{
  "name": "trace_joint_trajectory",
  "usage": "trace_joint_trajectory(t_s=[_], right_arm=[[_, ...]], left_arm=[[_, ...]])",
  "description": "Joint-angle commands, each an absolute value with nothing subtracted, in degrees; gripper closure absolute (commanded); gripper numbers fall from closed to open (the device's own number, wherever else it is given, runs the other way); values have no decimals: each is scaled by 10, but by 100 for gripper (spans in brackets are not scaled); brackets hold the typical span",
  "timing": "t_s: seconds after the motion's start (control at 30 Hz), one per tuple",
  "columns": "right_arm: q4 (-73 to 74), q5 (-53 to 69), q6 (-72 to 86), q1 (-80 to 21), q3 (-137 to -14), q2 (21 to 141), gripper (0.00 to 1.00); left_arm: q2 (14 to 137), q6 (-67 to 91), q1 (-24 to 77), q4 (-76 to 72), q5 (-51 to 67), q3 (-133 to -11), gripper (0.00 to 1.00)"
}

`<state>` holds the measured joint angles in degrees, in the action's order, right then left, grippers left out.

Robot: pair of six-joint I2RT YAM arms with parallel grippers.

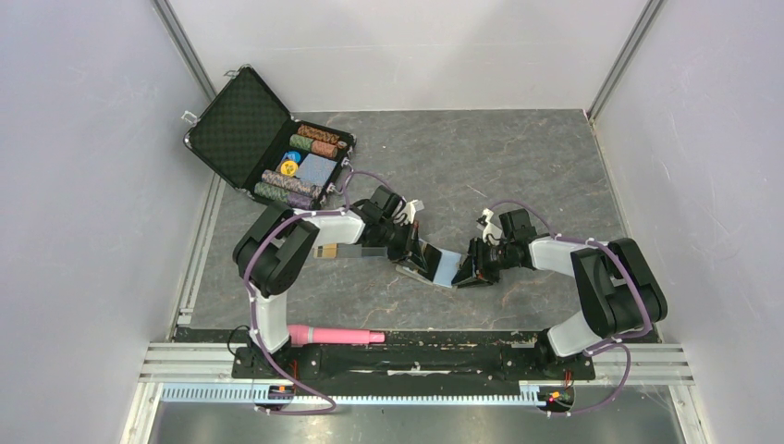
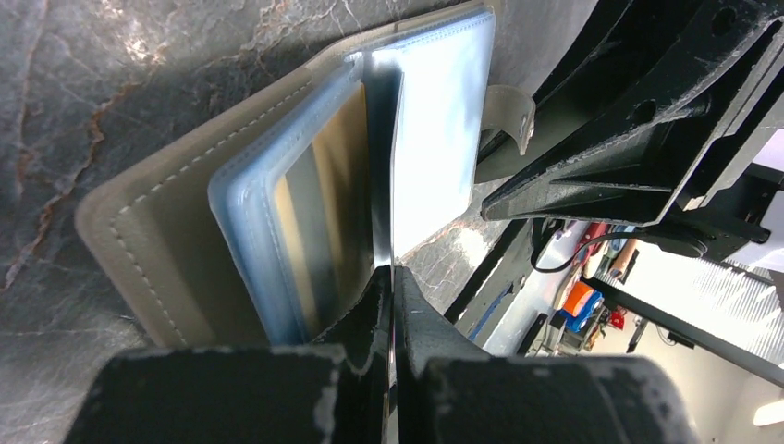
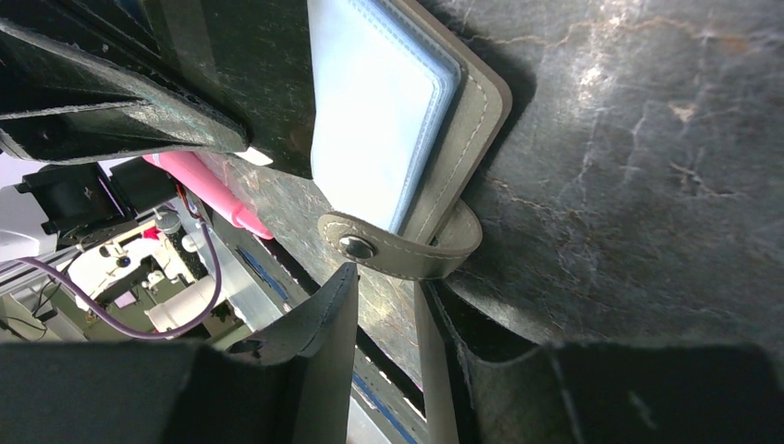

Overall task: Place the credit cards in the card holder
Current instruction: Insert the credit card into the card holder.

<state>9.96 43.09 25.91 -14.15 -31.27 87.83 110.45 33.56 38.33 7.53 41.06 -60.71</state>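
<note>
The taupe card holder [image 2: 157,240] lay open just ahead of the left hand [image 2: 390,296], with a gold card [image 2: 324,213] in a clear sleeve. The black card [image 2: 386,185] stood edge-on, pinched in that hand.

The card holder [image 1: 444,265] lies open on the surface [image 1: 518,157], between the left end effector [image 2: 393,277] and the right end effector [image 3: 388,282]. A card [image 2: 381,166] stands edge-on between its leaves. The case [image 1: 277,148] sits at the far-left corner.
</note>
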Motion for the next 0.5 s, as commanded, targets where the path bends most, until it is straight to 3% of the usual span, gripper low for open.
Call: trace_joint_trajectory(t_s=[0.0, 0.47], right_arm=[[93, 398, 243, -145, -310, 885, 68], [90, 401, 241, -145, -310, 887, 69]], left_arm=[[1121, 332, 390, 57, 433, -618, 98], [1133, 347, 392, 43, 447, -617, 98]])
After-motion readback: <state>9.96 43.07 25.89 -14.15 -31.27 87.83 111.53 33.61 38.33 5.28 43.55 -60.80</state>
